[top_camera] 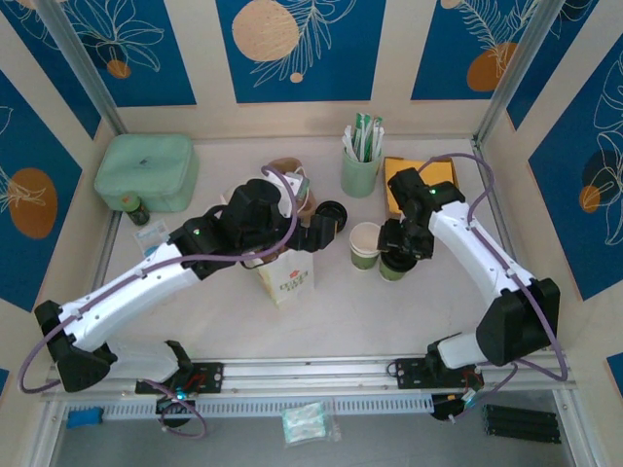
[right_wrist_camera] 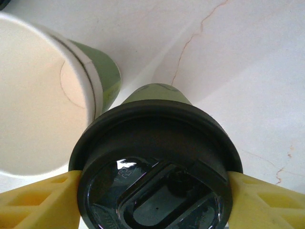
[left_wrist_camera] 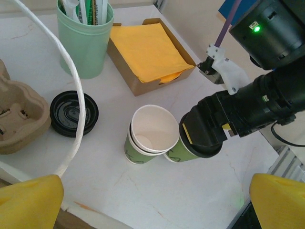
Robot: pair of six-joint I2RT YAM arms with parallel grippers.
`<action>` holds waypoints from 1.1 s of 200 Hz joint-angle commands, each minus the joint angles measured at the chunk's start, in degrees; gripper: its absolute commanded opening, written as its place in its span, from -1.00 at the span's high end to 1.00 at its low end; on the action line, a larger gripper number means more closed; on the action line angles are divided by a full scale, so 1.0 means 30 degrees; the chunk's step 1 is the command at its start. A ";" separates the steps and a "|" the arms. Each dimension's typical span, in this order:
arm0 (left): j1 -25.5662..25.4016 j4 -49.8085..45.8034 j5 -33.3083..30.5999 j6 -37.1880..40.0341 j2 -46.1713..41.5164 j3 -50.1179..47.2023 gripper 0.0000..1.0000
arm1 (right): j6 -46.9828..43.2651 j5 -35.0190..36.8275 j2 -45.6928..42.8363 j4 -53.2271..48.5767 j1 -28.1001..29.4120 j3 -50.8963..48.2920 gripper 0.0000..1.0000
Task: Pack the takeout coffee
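Observation:
The takeout coffee is a small green-banded paper cup with a black lid. My right gripper is shut on it, one yellow finger on each side of the lid. In the top view it sits under that gripper, right of centre. The cup is tilted, its base close against a lidless stack of paper cups. A white paper bag stands at the centre. My left gripper hangs above the bag, open wide with nothing between its fingers, facing the cups.
A mint-green cup of sachets and a cardboard box of yellow napkins stand at the back. A loose black lid lies beside a brown cup carrier. A mint-green box sits at the back left.

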 commanded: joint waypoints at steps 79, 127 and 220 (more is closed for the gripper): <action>-0.0157 0.0368 -0.1278 -0.0062 -0.1182 -0.0712 -0.99 | 0.1645 0.0690 -0.1010 -0.1635 0.3681 -0.0723 -0.40; -0.0118 0.0278 -0.1666 -0.0097 -0.1381 -0.0667 -0.99 | 0.2197 0.0437 -0.0858 -0.1483 0.5093 -0.0773 -0.40; -0.0127 -0.0215 -0.2083 -0.0182 -0.1391 -0.0416 -0.99 | 0.3201 -0.0315 0.0870 -0.0558 0.9015 -0.0170 -0.39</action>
